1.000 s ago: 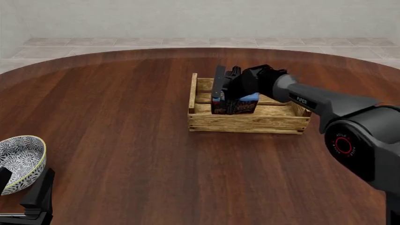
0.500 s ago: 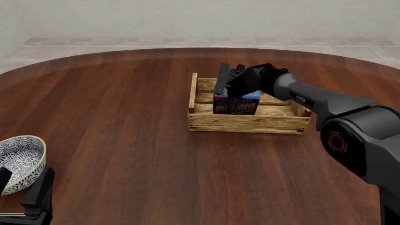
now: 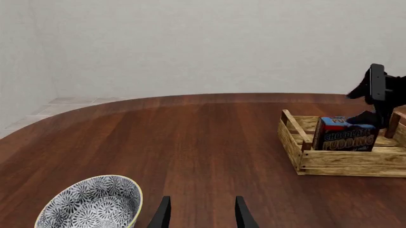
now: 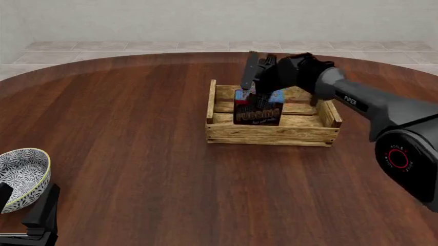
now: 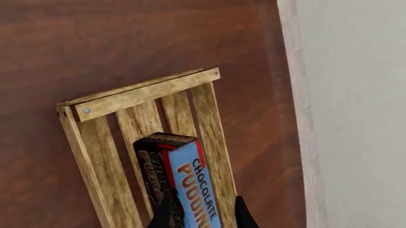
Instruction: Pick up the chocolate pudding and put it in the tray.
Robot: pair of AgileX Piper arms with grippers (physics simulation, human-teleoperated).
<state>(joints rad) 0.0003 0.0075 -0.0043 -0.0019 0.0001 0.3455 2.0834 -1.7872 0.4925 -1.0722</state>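
I work at a round table (image 4: 137,143) of dark reddish-brown wood, its planks running away from me and its far edge curving across the front view. Beyond that edge lies a floor (image 4: 205,46) of pale beige tiles with thin grout lines. A plain off-white wall (image 4: 219,20) rises behind it. The light is soft and even, leaving a faint sheen on the tabletop's far side.

The worktop (image 4: 137,154) is dark, polished wood with a soft sheen. The tray (image 4: 274,134) is pale, rough-sawn slatted wood, matt (nail heads show at a corner). The chocolate pudding (image 4: 258,114) looks like smooth printed card. The bowl (image 4: 24,177) is glossy patterned ceramic.
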